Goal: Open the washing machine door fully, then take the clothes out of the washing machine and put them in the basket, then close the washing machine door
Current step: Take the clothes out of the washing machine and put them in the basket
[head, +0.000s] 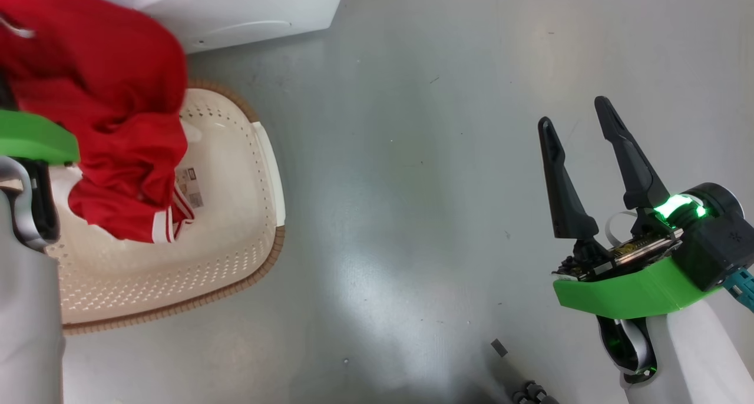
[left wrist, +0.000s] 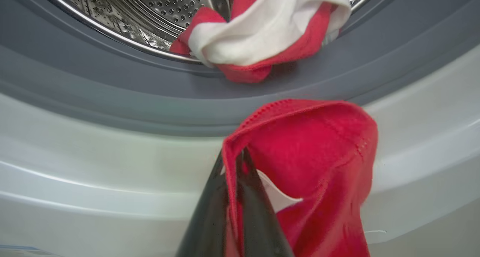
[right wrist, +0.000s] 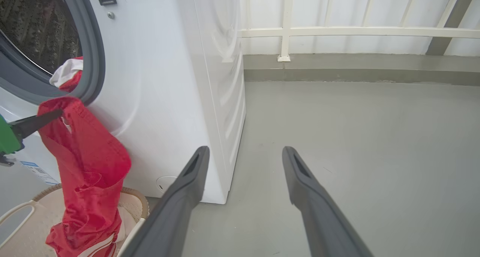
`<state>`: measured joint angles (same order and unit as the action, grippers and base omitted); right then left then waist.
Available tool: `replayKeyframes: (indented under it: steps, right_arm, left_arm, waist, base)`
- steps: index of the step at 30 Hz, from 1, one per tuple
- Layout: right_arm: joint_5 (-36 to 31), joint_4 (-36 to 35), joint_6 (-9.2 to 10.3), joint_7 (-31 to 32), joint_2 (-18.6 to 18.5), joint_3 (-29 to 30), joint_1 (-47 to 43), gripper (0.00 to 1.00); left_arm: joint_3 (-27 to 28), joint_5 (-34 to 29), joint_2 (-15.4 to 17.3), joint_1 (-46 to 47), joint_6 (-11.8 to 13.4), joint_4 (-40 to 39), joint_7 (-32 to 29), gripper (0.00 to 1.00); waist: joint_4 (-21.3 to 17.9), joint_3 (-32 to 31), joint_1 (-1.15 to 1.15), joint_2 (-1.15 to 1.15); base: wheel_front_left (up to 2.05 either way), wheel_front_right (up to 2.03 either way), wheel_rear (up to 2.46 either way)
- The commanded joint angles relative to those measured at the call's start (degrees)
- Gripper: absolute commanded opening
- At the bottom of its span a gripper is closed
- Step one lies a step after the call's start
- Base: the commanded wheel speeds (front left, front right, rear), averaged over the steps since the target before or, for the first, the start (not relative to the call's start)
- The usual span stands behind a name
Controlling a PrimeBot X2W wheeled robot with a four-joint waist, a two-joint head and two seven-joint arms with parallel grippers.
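Where the left gripper point(left wrist: 234, 157) clamps shut on a fold of a red garment point(left wrist: 311, 148), the cloth hangs limp and looks light. Its hem reaches over the middle of the basket point(head: 277, 174). Soft and unbreakable, it may slip from a thin pinch; a bunched fold should hold better. A second garment point(left wrist: 262, 32) lies over the lower lip of the drum point(left wrist: 150, 9). The right gripper point(head: 572, 111) hangs with jaws apart, empty.

Glossy grey floor point(head: 412, 156), white railing point(right wrist: 337, 31) behind
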<state>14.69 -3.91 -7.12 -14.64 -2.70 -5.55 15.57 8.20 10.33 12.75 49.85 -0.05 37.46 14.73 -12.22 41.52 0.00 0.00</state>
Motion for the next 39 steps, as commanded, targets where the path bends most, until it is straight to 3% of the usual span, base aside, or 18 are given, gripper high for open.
replayKeyframes:
  steps: [1,12,24,31,39]
  right_arm:
    - [0.22,-1.32,-0.36,-0.36,-0.18,-0.77,-0.76,1.0]
    - [0.83,-1.34,-0.36,-0.36,-0.18,0.65,-1.39,1.0]
    - [0.62,-1.49,-0.36,-0.36,-0.18,1.12,-2.21,1.0]
    - [0.48,-1.52,-0.36,-0.36,-0.18,0.73,-2.08,1.0]
    - [0.62,-1.25,-0.36,-0.36,-0.18,0.87,-1.75,1.0]
  left_arm:
    - [1.55,-0.05,1.77,-0.79,-0.4,-2.55,0.27,0.0]
    - [1.87,-1.67,-1.96,-10.94,-1.68,-17.59,0.27,0.0]
    - [-0.19,-2.24,-7.13,-26.7,-0.35,-33.26,0.18,0.0]
    - [-0.86,-0.83,-8.12,-29.17,0.62,-31.4,-0.23,0.0]
    - [0.07,0.18,-7.29,-26.17,0.74,-17.58,0.06,0.0]
  waist:
    - [0.18,-0.01,0.0,0.0]
    - [1.76,-0.47,0.0,0.0]
    - [3.87,-1.26,0.0,0.0]
    - [3.81,-0.89,0.0,0.0]
    - [3.08,-0.17,0.0,0.0]
  base:
    - [0.0,0.0,0.0]
    - [0.0,0.0,0.0]
    - [0.0,0.0,0.0]
    - [0.0,0.0,0.0]
    - [0.0,0.0,0.0]
